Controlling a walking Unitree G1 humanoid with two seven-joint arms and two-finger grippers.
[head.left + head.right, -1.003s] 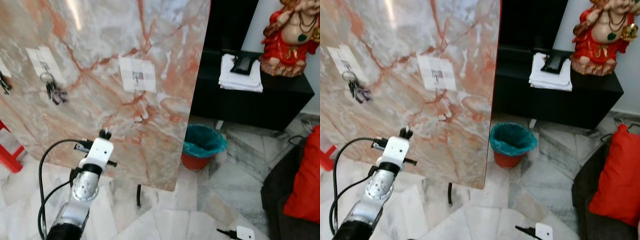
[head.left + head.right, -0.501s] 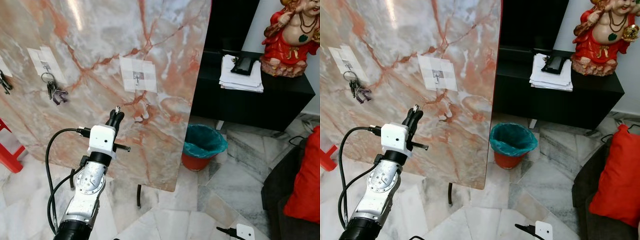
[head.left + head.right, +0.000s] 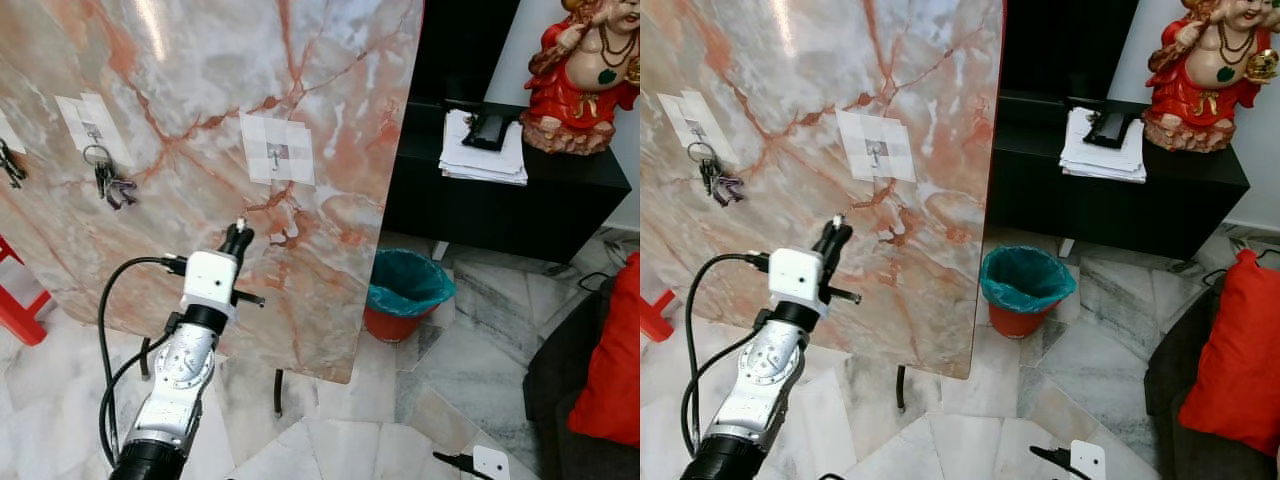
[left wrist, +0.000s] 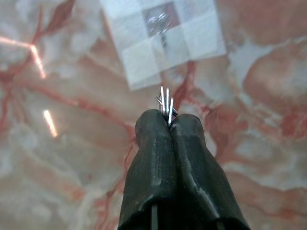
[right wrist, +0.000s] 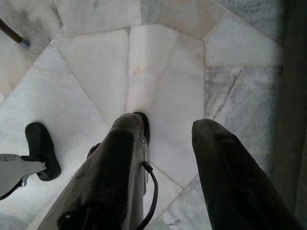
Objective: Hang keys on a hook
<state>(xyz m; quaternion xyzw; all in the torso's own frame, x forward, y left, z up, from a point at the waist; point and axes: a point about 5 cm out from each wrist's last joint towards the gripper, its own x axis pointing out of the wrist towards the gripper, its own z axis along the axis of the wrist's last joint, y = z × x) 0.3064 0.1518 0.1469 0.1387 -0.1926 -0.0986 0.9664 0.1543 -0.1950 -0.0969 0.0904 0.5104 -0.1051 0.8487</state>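
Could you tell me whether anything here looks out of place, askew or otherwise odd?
The big pink-veined marble slab stands tilted, its edge slanting, apparently propped on thin dark legs, which looks odd for a board bearing hooks. Otherwise nothing stands out: the left gripper pinches thin metal key pieces below the white-patched hook; another key bunch hangs normally.

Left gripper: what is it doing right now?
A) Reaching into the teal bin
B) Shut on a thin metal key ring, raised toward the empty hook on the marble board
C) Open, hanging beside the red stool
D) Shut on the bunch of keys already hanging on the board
B: the left gripper is pinched shut with a key ring sticking out of its tip, just below the empty hook on its white patch.
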